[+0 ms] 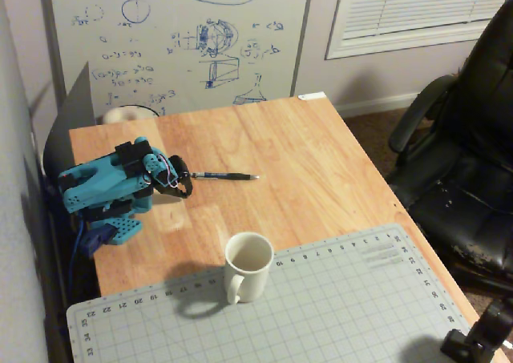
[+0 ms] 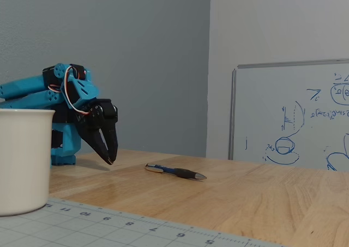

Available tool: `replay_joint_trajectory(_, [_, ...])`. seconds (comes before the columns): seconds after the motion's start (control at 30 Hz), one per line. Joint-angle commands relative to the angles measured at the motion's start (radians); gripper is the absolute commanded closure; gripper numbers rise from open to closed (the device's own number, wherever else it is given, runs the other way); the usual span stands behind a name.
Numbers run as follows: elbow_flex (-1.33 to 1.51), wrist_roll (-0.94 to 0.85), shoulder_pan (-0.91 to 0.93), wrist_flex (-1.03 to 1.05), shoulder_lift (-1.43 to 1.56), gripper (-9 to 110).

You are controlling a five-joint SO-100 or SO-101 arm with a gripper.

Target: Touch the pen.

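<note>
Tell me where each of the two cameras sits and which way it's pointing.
A fixed view: high above the table's mat end, looking down toward the whiteboard; shows the folded blue arm and gripper.
A fixed view: low at tabletop height, looking across the wood; shows arm and gripper.
Shared: pen, mug.
</note>
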Motion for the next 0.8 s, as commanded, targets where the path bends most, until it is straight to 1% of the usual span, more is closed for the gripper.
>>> replay_joint_trajectory(0.0, [-0.012, 0.000, 0.006, 0.000, 0.031, 101])
replay_joint_trajectory(0.2, [-0.038, -0.008, 0.006, -0.025, 0.035, 101])
replay_joint_trajectory(0.3, [-0.115, -0.005, 0.003, -0.091, 0.012, 101])
replay_joint_trajectory(0.37, [-0.156, -0.012, -0.005, -0.130, -0.058, 101])
replay_joint_trajectory(0.47, [-0.273, -0.044, -0.035, -0.179, -0.279, 101])
replay_joint_trajectory(0.77, [-0.844, -0.052, -0.041, -0.327, -1.086, 101])
